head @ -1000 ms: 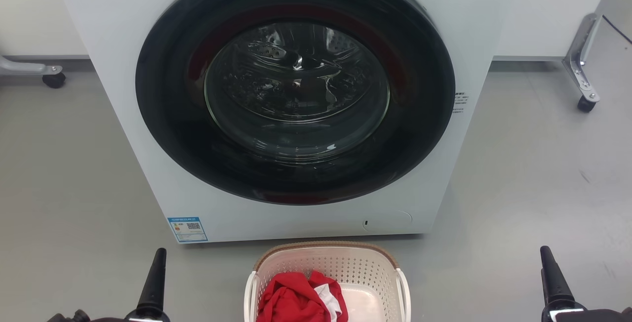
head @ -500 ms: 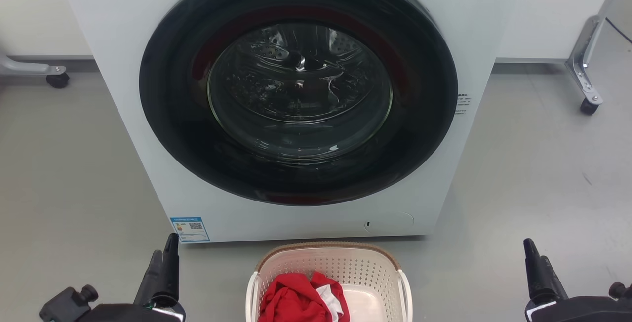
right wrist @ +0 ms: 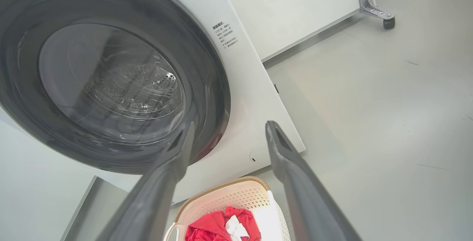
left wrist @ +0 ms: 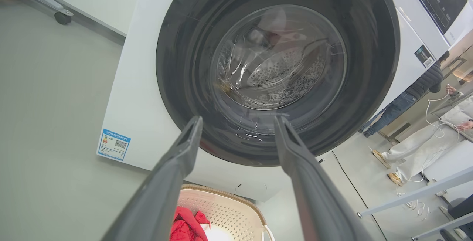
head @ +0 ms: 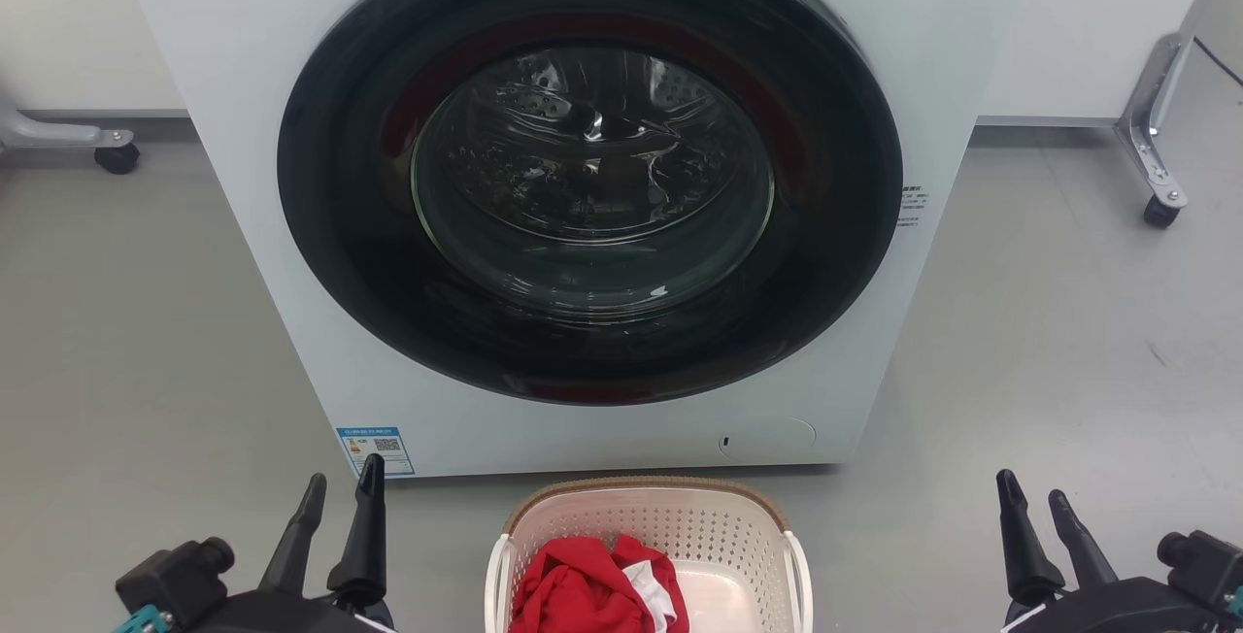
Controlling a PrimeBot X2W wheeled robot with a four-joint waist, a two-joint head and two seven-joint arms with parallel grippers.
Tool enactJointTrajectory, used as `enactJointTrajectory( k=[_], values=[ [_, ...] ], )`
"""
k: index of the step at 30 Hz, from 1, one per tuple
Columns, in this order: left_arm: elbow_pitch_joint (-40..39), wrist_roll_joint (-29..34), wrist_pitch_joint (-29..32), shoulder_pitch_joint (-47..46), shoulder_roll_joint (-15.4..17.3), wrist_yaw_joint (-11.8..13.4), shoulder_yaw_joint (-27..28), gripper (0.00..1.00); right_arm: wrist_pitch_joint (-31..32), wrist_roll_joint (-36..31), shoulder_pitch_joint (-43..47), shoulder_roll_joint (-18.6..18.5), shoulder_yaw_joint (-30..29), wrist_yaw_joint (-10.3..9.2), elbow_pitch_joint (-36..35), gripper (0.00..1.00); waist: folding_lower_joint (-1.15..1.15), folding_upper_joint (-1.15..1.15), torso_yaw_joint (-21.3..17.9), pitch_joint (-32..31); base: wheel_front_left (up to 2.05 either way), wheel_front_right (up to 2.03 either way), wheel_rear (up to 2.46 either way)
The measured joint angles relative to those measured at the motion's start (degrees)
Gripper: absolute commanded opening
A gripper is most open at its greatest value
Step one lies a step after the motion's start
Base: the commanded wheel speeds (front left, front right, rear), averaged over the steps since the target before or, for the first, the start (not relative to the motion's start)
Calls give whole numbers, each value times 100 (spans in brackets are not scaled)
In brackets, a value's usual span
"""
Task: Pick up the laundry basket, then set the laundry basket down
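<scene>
leftward beyond the laundry basket (head: pixel 643 518), a blue qr sticker (head: pixel 375 449)

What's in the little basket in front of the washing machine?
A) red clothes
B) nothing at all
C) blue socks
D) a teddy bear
A: red clothes, with a bit of white showing, lie bunched inside the laundry basket.
</scene>
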Motion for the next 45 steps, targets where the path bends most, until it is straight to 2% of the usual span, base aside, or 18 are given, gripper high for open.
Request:
enactJointTrajectory(
  k=[17, 38, 45],
  values=[
    [-57, 1368, -354, 4, 163, 267, -480, 100, -369, -1389, -77, -202, 477, -259, 86, 100, 0, 0, 6, 9, 0, 0, 0],
    [223, 2602, -630, 23, 196, 636, -837, 100, -794, -2819, -82, -413, 880, -524, 222, 100, 0, 0, 1, -40, 0, 0, 0],
    [337, 2646, -613, 34, 172, 687, -782, 100, -794, -2819, -82, -421, 838, -546, 256, 100, 0, 0, -1, -63, 0, 0, 0]
  ],
)
